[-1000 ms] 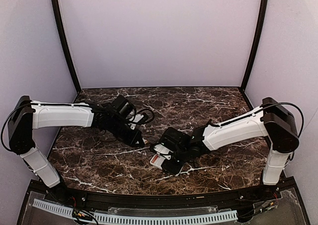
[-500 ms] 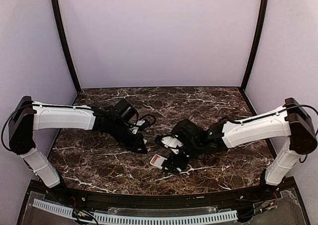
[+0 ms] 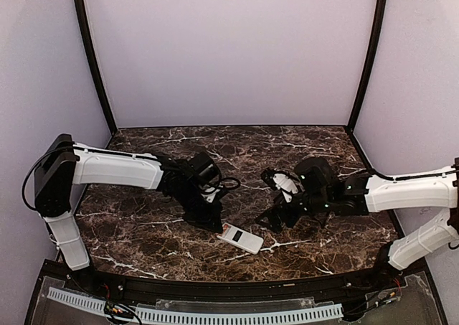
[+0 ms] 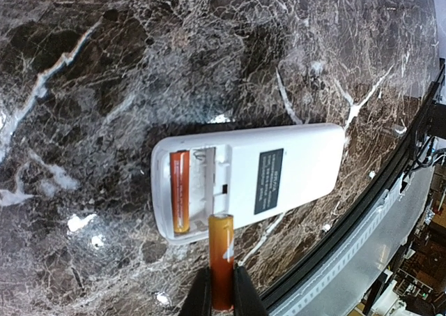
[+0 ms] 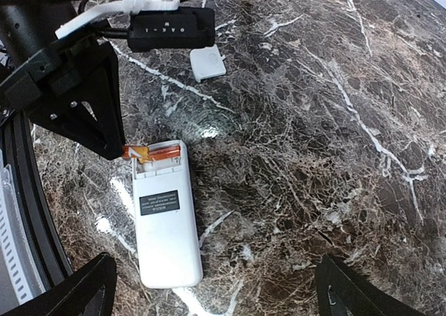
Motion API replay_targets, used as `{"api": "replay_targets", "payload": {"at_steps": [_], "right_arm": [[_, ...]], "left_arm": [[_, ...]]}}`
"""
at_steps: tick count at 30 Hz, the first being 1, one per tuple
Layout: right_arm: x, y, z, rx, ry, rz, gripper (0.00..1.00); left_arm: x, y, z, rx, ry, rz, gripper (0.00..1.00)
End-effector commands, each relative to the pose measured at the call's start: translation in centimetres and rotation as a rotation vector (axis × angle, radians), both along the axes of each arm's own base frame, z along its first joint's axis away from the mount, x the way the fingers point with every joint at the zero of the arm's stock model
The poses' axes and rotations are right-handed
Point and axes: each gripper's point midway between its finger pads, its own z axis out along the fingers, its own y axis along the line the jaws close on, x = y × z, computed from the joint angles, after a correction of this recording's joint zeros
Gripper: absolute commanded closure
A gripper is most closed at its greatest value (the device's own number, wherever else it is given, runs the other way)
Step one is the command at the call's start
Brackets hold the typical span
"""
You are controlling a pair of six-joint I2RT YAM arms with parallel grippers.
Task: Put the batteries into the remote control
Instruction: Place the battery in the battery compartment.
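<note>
The white remote control (image 4: 279, 173) lies back up on the marble, its battery bay open. One orange battery (image 4: 180, 201) lies in the bay's far slot. My left gripper (image 4: 221, 277) is shut on the second battery (image 4: 221, 250), whose tip touches the bay's near edge. In the top view the left gripper (image 3: 214, 221) sits at the remote's (image 3: 242, 239) left end. My right gripper (image 3: 275, 217) is open and empty, off to the remote's right. In the right wrist view the remote (image 5: 164, 232) lies between the spread fingers (image 5: 83, 288) of my right gripper (image 5: 214, 264).
A small white battery cover (image 5: 208, 63) lies on the marble beyond the remote, beside the left wrist. The table's black front rail (image 4: 380, 211) runs close to the remote's near side.
The right gripper has let go of the remote and drawn back to the right. The remote now lies back up. The left gripper has moved in with its battery to the open bay.
</note>
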Motion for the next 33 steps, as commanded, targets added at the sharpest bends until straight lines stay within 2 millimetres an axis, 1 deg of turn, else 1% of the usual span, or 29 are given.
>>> {"api": "replay_targets", "payload": {"at_steps": [1, 6, 15, 24, 28, 32, 33], "right_arm": [[0.4, -0.4, 0.9, 0.055, -0.004, -0.028, 0.02], [0.4, -0.7, 1.1, 0.065, -0.005, -0.038, 0.01], [0.3, -1.0, 0.5, 0.060, 0.008, -0.044, 0.01], [0.1, -0.9, 0.5, 0.063, 0.014, -0.040, 0.01], [0.2, -0.9, 0.4, 0.062, 0.018, -0.037, 0.01], [0.1, -0.8, 0.3, 0.057, 0.020, -0.028, 0.01], [0.1, -0.8, 0.3, 0.056, 0.020, -0.027, 0.02]], "left_arm": [[-0.1, 0.6, -0.5, 0.081, 0.013, 0.011, 1.00], [-0.1, 0.3, -1.2, 0.111, 0.018, 0.002, 1.00], [0.2, 0.1, -2.1, 0.147, 0.017, -0.011, 1.00], [0.7, -0.3, -2.2, 0.154, 0.000, -0.014, 1.00], [1.0, -0.5, -2.1, 0.165, -0.020, -0.018, 0.96], [1.1, -0.8, -1.7, 0.151, -0.030, -0.024, 0.90], [1.2, -1.0, -1.7, 0.145, -0.034, -0.025, 0.86]]}}
